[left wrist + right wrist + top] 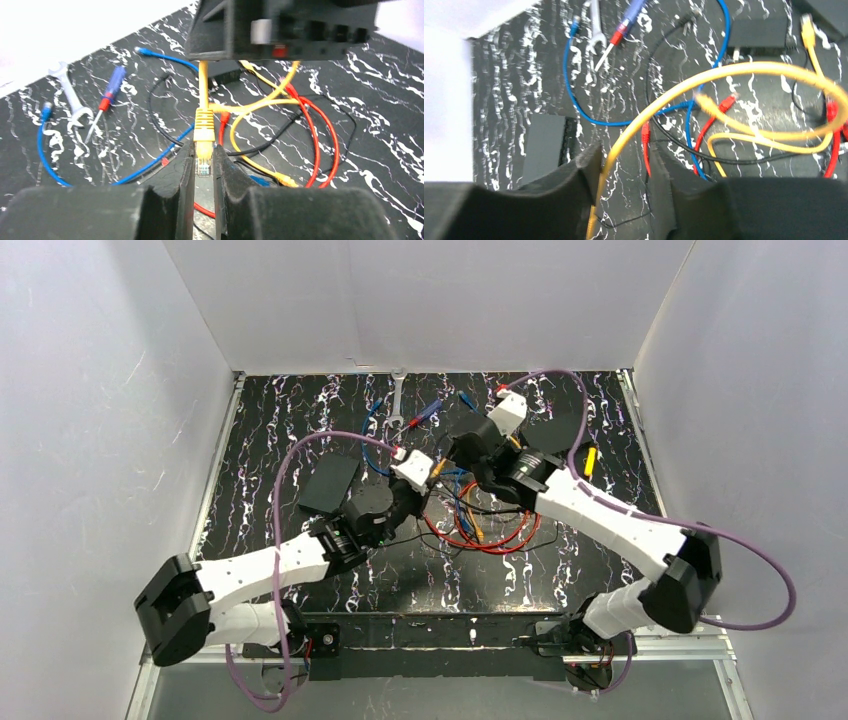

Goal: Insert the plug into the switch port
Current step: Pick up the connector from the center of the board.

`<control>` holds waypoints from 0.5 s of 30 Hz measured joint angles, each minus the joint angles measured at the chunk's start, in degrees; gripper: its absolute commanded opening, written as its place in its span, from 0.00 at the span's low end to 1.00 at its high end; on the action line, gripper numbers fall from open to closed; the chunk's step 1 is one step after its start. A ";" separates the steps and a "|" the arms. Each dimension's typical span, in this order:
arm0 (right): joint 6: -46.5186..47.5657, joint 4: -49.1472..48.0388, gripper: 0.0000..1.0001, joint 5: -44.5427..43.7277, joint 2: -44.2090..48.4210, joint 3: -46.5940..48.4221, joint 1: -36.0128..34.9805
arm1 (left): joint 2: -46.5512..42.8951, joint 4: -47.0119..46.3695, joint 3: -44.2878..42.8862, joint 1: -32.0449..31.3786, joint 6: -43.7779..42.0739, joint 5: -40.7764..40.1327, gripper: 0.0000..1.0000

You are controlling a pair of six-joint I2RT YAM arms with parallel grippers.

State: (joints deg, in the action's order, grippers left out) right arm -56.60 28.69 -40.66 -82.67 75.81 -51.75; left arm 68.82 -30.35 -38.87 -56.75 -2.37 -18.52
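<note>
Gripping yellow plug [204, 145], left pincer [202, 170] faces right pincer, apart; right pincer [624, 170] parted astride cable [616, 147].

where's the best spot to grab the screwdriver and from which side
Probably by its blue handle, from above, jaws across its width. The screwdriver lies flat on the table; the handle is its thickest part, while the thin shaft offers little to pinch and ends close to the wrench.

The right pincer is blurred and cut off by the left wrist view's top edge. From above, the plug [204, 145] is too small to find.
</note>
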 measured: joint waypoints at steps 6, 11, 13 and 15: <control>11.02 -13.68 0.73 1.55 9.97 -8.02 0.00 | -6.51 7.21 -3.13 5.79 -0.26 2.49 0.00; 21.90 -23.61 0.90 3.89 16.28 -12.85 0.00 | -10.05 17.88 -10.43 15.26 0.35 8.50 0.00; 27.32 -26.88 0.93 6.21 18.49 -14.75 0.00 | -10.71 23.37 -14.58 19.54 0.48 12.57 0.00; 33.66 -29.83 0.95 9.73 20.68 -16.52 0.00 | -10.99 28.37 -18.43 23.39 0.37 17.22 0.00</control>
State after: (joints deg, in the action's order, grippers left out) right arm -22.94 -1.15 -30.94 -62.00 59.29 -51.75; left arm 57.82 -1.98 -57.30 -33.36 -2.00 -1.30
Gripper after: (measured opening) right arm 0.925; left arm 0.106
